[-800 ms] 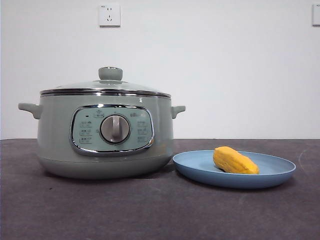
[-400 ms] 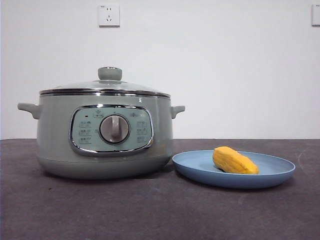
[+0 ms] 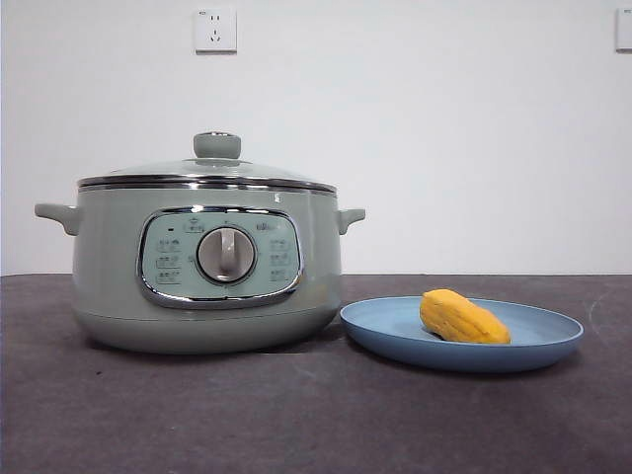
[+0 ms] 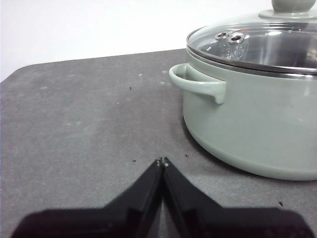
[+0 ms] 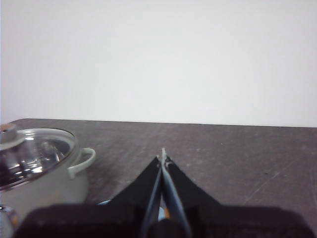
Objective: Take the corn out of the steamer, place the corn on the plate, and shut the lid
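The corn is seen as a short, stubby cob piece of yellow-orange colour, with a slightly bumpy skin and one tapered end, and it is laid on its side inside the plate. The plate is shallow, round and light blue, with a smooth matte surface and a low raised rim, and it is placed on the tabletop just beside the steamer. The steamer is a large round pot of pale sage green, with a small handle on each side, a panel framed in chrome and a silver dial in the middle. It is closed by the lid, which is made of clear, slightly domed glass with a shiny chrome rim and a pale green knob on top. The tabletop is dark grey and has a rough, speckled texture. The left gripper is held low over the tabletop near one handle of the steamer, with its black jaws pressed together and nothing between them. The right gripper is also seen with its jaws together and empty, apart from the steamer.
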{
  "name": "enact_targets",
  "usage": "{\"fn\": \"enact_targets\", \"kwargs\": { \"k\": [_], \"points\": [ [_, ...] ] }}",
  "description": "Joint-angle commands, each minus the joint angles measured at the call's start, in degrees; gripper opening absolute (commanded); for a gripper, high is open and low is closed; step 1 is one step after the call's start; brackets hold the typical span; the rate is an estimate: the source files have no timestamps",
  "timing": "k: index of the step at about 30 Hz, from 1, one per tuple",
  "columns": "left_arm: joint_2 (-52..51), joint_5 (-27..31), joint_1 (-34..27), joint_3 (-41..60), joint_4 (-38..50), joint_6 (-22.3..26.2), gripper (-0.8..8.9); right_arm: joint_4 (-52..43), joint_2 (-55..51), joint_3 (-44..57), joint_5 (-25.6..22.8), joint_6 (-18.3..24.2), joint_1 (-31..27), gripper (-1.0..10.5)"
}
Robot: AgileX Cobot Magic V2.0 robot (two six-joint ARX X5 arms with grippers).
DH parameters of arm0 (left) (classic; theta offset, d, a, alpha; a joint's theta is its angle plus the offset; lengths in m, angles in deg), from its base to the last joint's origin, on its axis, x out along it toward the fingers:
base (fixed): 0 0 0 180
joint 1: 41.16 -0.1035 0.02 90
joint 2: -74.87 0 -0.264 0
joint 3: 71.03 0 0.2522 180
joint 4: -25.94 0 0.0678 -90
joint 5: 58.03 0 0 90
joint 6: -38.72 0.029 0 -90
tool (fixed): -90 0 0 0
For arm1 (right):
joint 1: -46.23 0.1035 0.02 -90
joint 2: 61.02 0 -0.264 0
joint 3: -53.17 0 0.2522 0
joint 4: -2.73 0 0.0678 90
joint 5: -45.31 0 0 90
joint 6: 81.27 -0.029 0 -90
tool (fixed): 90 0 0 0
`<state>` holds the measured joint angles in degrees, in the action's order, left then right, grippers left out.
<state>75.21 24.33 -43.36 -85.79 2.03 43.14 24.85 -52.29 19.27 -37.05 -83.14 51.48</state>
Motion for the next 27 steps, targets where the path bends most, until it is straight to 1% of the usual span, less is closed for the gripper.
{"fn": "enact_targets", "kwargs": {
  "k": [1, 7, 12, 14, 20, 23, 27],
  "points": [
    [-0.2, 0.02, -0.15, 0.76, 0.2, -0.35, -0.04, -2.91, -2.45, 5.57, -2.54, 0.07, -0.31, 0.0],
    [-0.2, 0.04, -0.15, 0.76, 0.17, -0.33, -0.04, -3.56, -6.56, 12.68, -5.05, -0.28, -0.39, 0.0],
    [-0.2, 0.04, -0.15, 0.76, 0.2, -0.35, -0.03, -3.58, -8.72, 15.58, -5.01, -0.31, -0.39, 0.0],
    [-0.2, 0.02, -0.15, 0.76, 0.2, -0.33, -0.04, -3.52, -8.66, 16.52, -5.01, -1.16, -0.39, 0.0],
    [-0.2, 0.04, -0.15, 0.76, 0.2, -0.35, -0.04, -3.3, -8.68, 19.71, -5.01, -1.92, -0.39, 0.0],
    [-0.2, 0.02, -0.15, 0.76, 0.2, -0.35, -0.03, -0.22, -8.68, 19.85, -5.01, -2.21, -0.39, 0.0],
    [-0.2, 0.02, -0.15, 0.76, 0.2, -0.33, -0.04, 1.51, -8.68, 19.85, -5.01, -2.23, -0.39, 0.0]
  ]
}}
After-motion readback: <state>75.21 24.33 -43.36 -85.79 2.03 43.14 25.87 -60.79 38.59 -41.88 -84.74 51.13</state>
